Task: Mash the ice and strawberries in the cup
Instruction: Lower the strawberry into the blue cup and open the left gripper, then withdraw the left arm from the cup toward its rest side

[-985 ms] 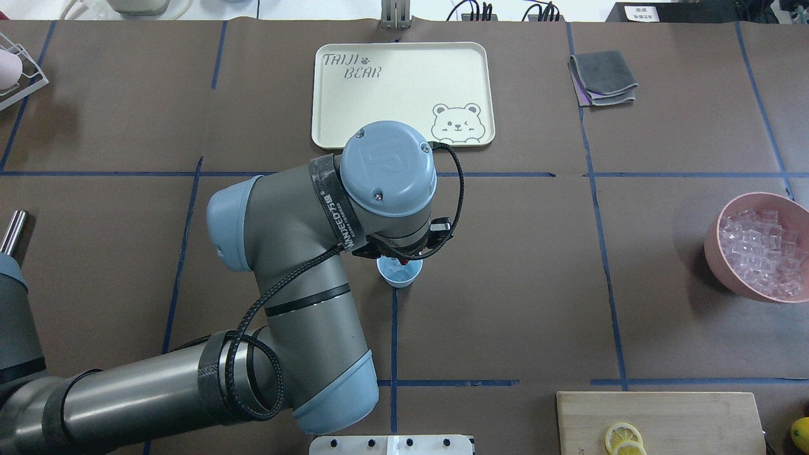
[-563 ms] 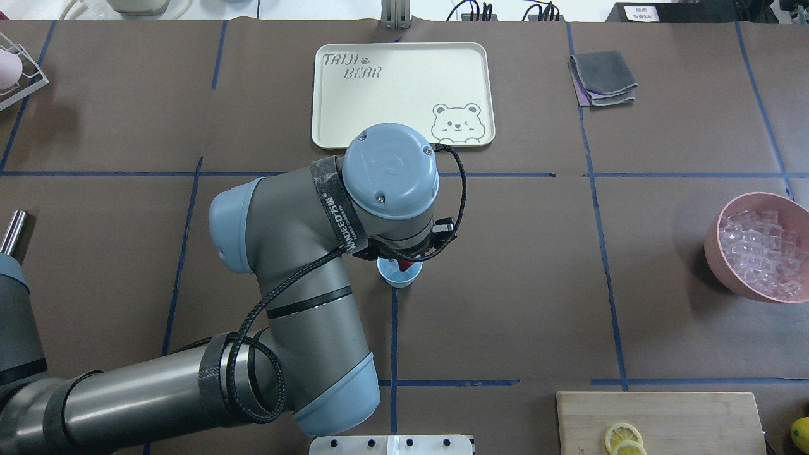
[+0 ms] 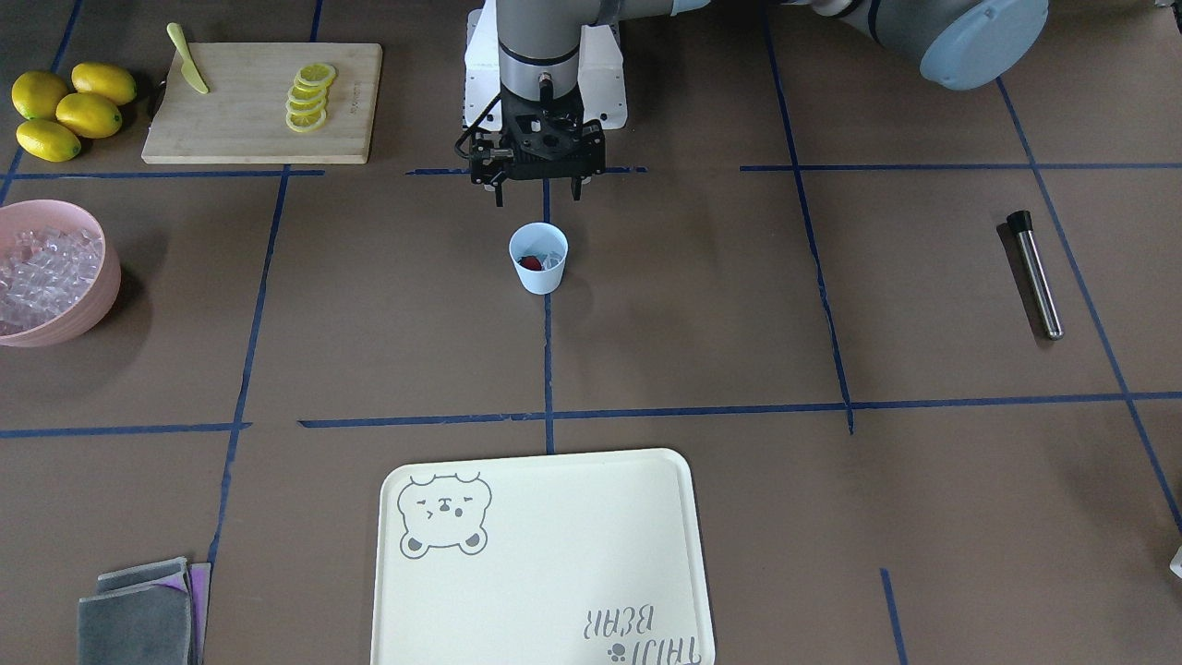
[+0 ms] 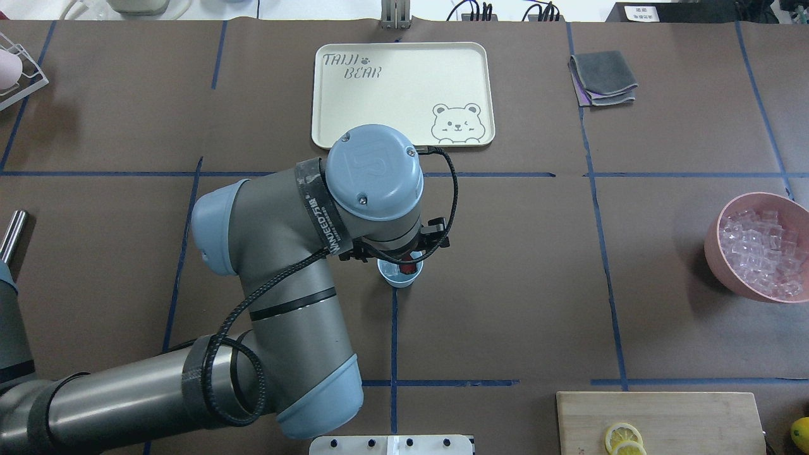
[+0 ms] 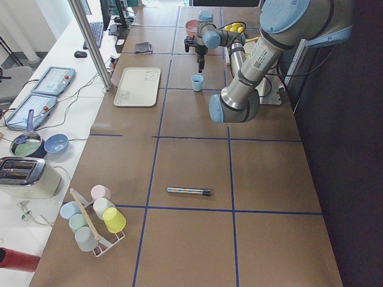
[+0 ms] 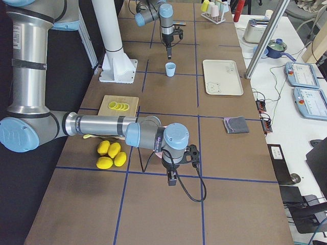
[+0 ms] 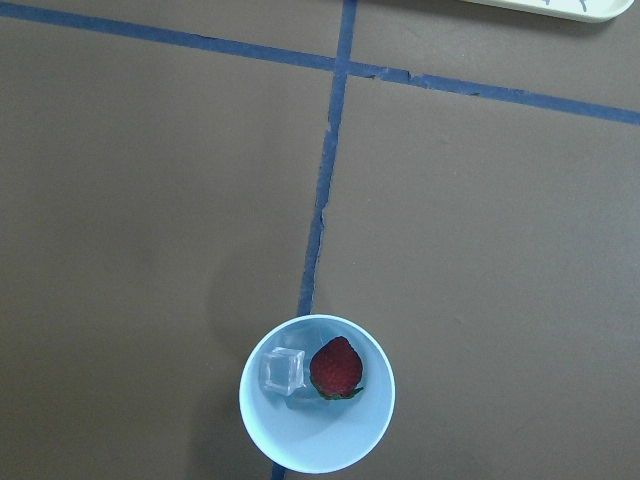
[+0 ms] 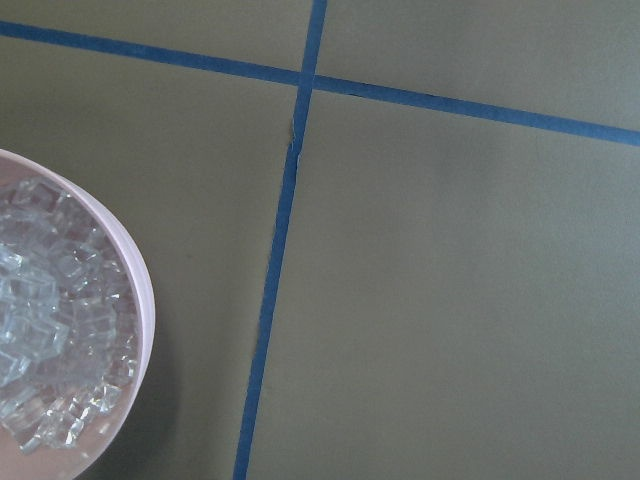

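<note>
Left fingers (image 3: 500, 192) are spread wide with nothing between them, hanging above the light-blue cup (image 3: 538, 275) without touching it. The cup stands upright on a blue tape line (image 3: 547, 369) near the middle of the bench (image 3: 739, 305), and inside it a red strawberry (image 7: 335, 367) lies just beside one clear ice cube (image 7: 282, 371). Whether the right fingers (image 6: 172, 181) are spread or closed cannot be told; they hang by the pink bowl (image 3: 97, 305) heaped with more ice, well apart from the cup.
</note>
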You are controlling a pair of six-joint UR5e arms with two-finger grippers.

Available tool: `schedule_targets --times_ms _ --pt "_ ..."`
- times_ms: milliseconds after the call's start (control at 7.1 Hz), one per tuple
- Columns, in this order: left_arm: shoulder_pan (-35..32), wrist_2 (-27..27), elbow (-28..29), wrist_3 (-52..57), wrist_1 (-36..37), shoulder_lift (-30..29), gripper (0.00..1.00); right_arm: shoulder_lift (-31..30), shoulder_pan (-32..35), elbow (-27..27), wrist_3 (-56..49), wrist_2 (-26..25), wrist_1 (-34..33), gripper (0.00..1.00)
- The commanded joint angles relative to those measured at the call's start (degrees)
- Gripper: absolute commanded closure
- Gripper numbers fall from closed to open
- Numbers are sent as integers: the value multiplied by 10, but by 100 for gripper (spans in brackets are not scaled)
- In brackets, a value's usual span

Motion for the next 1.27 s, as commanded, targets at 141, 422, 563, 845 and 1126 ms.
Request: schedule_targets --times_ms 141,422,563,845,1126 --pt "-137 -107 -182 253 11 227 1 1 0 0 0 0 0 0" --pt "-291 -191 -193 478 4 367 1 1 0 -1 -1 0 0 0" --pt "-377 -231 -154 611 3 406 1 1 0 0 0 0 0 0" --pt "-504 -276 -13 836 -4 420 0 1 0 1 -1 0 0 0" --pt "-523 -296 12 793 -52 452 0 1 0 4 0 0 0 0"
